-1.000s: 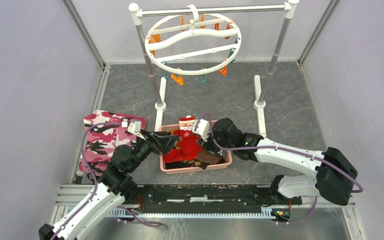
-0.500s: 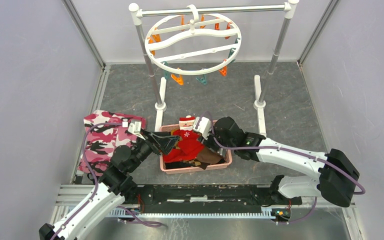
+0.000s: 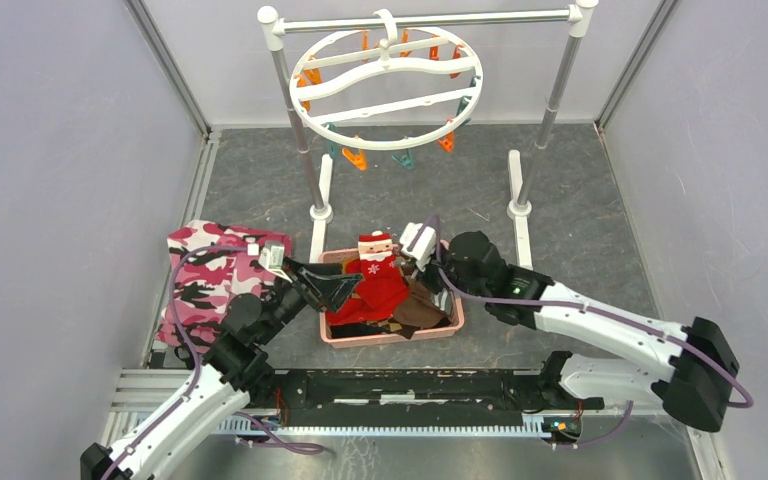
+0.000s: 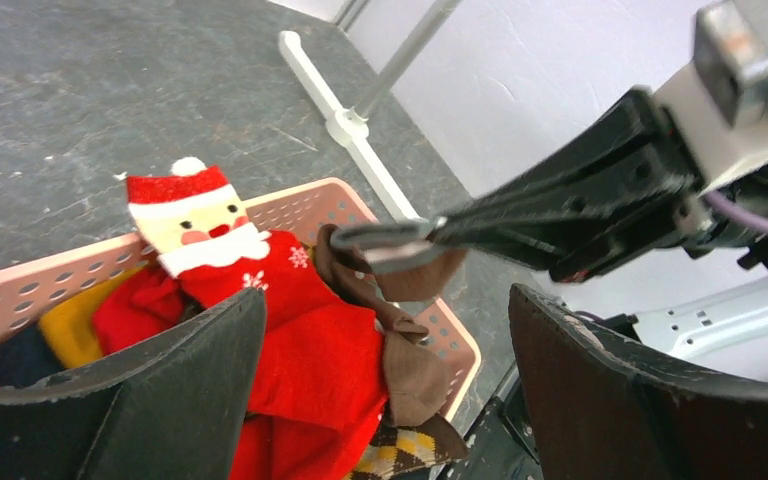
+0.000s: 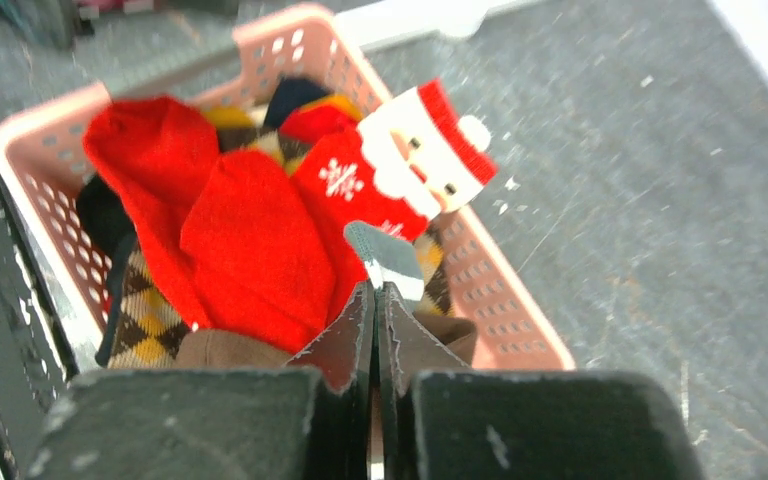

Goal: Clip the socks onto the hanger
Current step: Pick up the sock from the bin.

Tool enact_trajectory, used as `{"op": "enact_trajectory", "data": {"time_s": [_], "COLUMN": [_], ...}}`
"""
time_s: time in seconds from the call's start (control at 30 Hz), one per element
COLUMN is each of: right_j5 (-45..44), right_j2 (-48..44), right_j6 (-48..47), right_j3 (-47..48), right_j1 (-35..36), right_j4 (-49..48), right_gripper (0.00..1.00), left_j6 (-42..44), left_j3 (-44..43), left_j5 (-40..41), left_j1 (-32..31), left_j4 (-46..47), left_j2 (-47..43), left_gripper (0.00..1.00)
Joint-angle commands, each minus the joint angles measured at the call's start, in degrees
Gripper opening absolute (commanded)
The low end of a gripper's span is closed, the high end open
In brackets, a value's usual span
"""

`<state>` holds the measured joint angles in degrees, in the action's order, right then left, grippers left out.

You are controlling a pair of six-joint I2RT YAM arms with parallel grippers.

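Observation:
One brown sock (image 4: pixel 412 352) hangs out of the pink basket (image 3: pixel 390 338). My right gripper (image 5: pixel 375 290) is shut on its grey-and-white striped cuff (image 5: pixel 384 254) and holds it a little above the basket's right side (image 3: pixel 423 281). The sock's brown body (image 3: pixel 420 312) trails down over the basket's contents. My left gripper (image 4: pixel 385 300) is open and empty, over the basket's left end (image 3: pixel 337 290), facing the held cuff (image 4: pixel 400 262). The hanger (image 3: pixel 385 90), a white ring with orange and teal clips, hangs from the rack at the back. The second brown sock cannot be told apart.
A red Santa sock (image 5: pixel 410 165) and argyle socks (image 5: pixel 150 320) fill the basket. The white-and-metal rack (image 3: pixel 425 20) stands behind it, its feet (image 3: pixel 318 212) just beyond the basket. A pink camouflage cloth (image 3: pixel 205 280) lies at the left.
My right gripper has moved upward with the cuff, pulling the brown sock up out of the basket. The left gripper has barely moved.

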<state>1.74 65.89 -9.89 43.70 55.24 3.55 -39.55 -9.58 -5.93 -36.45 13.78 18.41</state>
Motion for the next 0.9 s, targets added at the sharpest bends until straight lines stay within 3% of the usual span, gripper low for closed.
{"op": "enact_trajectory", "data": {"time_s": [0.0, 0.43, 0.63, 0.87], "right_j5": [-4.38, 8.38, 14.17, 16.89], "right_j2": [-6.08, -8.96, -9.69, -10.99], "right_j6": [0.23, -0.62, -0.57, -0.06], "right_j3": [1.96, 6.60, 7.43, 8.22], "right_j1": [-0.36, -0.85, -0.84, -0.88], "right_j4": [-6.32, -8.76, -9.70, -9.34], "right_gripper": [0.00, 0.00, 0.00, 0.00], "left_j6": [1.25, 7.52, 8.76, 13.98], "left_j3": [3.23, 6.04, 3.84, 3.31], "left_j5": [-5.76, -15.03, -21.21, -23.97], "left_j1": [0.15, 0.16, 0.19, 0.20], "left_j4": [13.97, 44.03, 52.21, 57.95], "left_j2": [1.05, 15.25, 23.94, 28.04], "left_gripper": [0.96, 0.98, 0.86, 0.85]}}
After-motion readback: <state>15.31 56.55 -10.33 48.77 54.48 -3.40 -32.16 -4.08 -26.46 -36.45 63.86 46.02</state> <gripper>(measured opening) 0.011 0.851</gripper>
